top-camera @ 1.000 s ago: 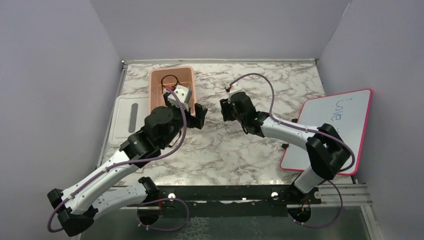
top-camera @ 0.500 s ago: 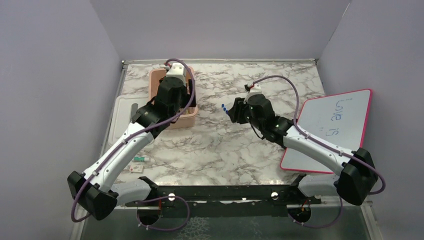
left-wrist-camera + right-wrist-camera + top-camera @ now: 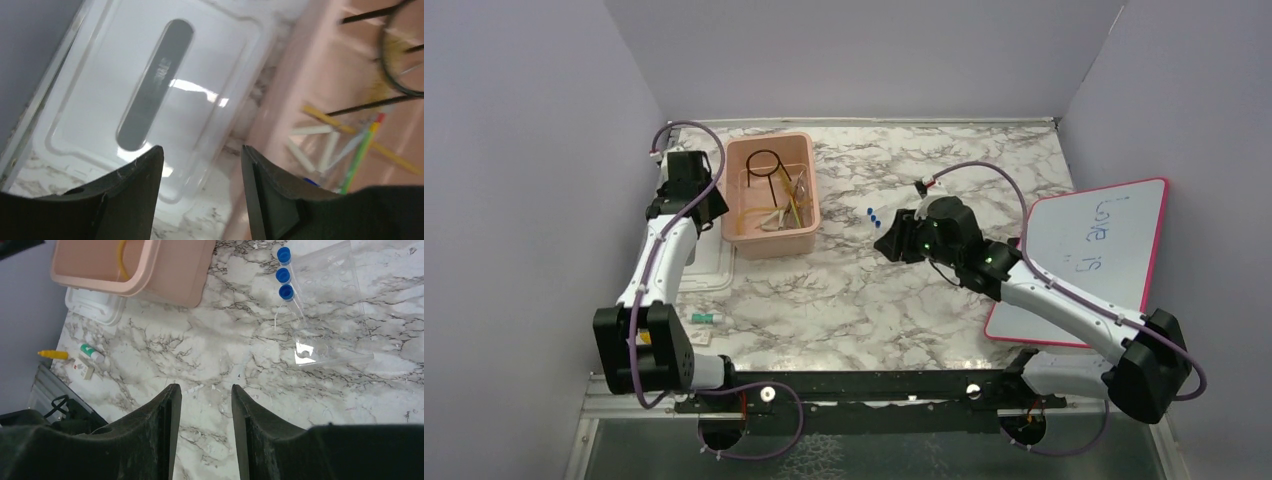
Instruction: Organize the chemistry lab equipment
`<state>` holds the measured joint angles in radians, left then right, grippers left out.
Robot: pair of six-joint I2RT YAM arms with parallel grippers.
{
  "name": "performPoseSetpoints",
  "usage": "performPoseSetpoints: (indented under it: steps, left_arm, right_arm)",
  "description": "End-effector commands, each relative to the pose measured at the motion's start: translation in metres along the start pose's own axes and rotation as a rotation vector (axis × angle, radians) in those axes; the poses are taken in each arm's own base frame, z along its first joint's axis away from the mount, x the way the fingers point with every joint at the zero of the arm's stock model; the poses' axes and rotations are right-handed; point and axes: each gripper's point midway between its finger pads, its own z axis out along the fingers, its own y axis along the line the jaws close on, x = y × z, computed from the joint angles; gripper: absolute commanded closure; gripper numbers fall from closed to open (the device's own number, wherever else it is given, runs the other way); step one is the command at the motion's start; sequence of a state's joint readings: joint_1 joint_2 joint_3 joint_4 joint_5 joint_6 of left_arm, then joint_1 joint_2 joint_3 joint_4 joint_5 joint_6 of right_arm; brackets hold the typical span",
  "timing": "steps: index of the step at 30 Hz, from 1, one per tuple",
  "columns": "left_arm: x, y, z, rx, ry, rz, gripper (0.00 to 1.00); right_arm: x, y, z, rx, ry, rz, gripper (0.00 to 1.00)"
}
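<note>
The pink tub (image 3: 796,235) holds the black wire ring (image 3: 764,163), the tan tube (image 3: 746,222) and thin light tools. In the left wrist view the ring (image 3: 395,75), a red-tipped stick (image 3: 371,135) and a blue piece (image 3: 312,181) lie inside it. My left gripper (image 3: 709,210) is open and empty, low over the gap between the white lid (image 3: 150,85) and the tub wall (image 3: 295,100). My right gripper (image 3: 886,245) is open and empty above bare marble (image 3: 206,390). Three blue-capped tubes (image 3: 285,272) in a clear rack (image 3: 330,305) lie just beyond it.
The pink-framed whiteboard (image 3: 1094,255) leans at the right edge under the right arm. Small loose items lie near the front left: a green-capped tube (image 3: 707,318), a small box (image 3: 82,370) and a yellow piece (image 3: 52,354). Walls close in the table's left, back and right.
My left arm has swung from over the tub to its left side, beside the lid, uncovering the tub. My right gripper has shifted slightly nearer and higher by the blue tubes.
</note>
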<state>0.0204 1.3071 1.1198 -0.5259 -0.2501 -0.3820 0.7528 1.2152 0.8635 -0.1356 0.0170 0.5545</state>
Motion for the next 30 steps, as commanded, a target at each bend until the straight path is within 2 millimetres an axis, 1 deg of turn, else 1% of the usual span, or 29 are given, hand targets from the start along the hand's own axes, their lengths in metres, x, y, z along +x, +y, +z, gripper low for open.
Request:
performPoseSetpoints:
  steps: [1, 2, 4, 9, 12, 15, 18, 20, 21, 22, 24, 26, 28, 30]
  left_arm:
    - [0.048, 0.027, 0.043, -0.046, 0.169, -0.075, 0.44]
    - [0.051, 0.03, 0.05, -0.032, 0.181, -0.089, 0.47]
    - [0.056, 0.025, 0.059, 0.038, 0.228, -0.109, 0.5]
    - [0.064, -0.003, 0.067, 0.204, 0.305, -0.12, 0.51]
    - [0.067, -0.023, 0.065, 0.321, 0.337, -0.134, 0.51]
    - [0.069, -0.036, 0.063, 0.395, 0.353, -0.15, 0.5]
    - [0.073, -0.051, 0.058, 0.483, 0.376, -0.147, 0.45]
    - [0.078, -0.056, 0.059, 0.498, 0.388, -0.124, 0.42]
    - [0.08, -0.055, 0.061, 0.481, 0.386, -0.109, 0.42]
    - [0.08, -0.047, 0.065, 0.426, 0.381, -0.1, 0.41]
    - [0.079, -0.023, 0.075, 0.276, 0.36, -0.081, 0.42]
    - [0.08, -0.006, 0.08, 0.176, 0.36, -0.052, 0.44]
    - [0.082, 0.003, 0.084, 0.126, 0.374, -0.029, 0.46]
    - [0.087, 0.006, 0.087, 0.117, 0.392, -0.018, 0.47]
  right_arm:
    - [0.001, 0.01, -0.017, -0.047, 0.008, 0.011, 0.55]
    - [0.001, 0.008, -0.019, -0.043, 0.001, 0.009, 0.55]
    - [0.001, 0.006, -0.023, -0.036, -0.008, 0.007, 0.54]
    - [0.004, 0.004, -0.026, -0.037, -0.011, -0.002, 0.54]
    - [0.003, 0.003, -0.025, -0.034, -0.008, -0.007, 0.54]
    - [0.004, 0.004, -0.023, -0.035, -0.003, -0.012, 0.54]
    - [0.005, 0.003, -0.022, -0.033, 0.001, -0.015, 0.54]
    - [0.005, 0.002, -0.022, -0.03, -0.002, -0.014, 0.54]
    - [0.005, 0.003, -0.022, -0.031, -0.002, -0.015, 0.54]
    - [0.005, 0.002, -0.021, -0.031, -0.001, -0.015, 0.54]
    - [0.005, 0.002, -0.021, -0.03, 0.0, -0.015, 0.54]
    - [0.006, 0.002, -0.022, -0.028, 0.001, -0.016, 0.54]
    - [0.007, 0.001, -0.022, -0.028, 0.005, -0.018, 0.54]
    - [0.007, 0.001, -0.021, -0.028, 0.004, -0.02, 0.54]
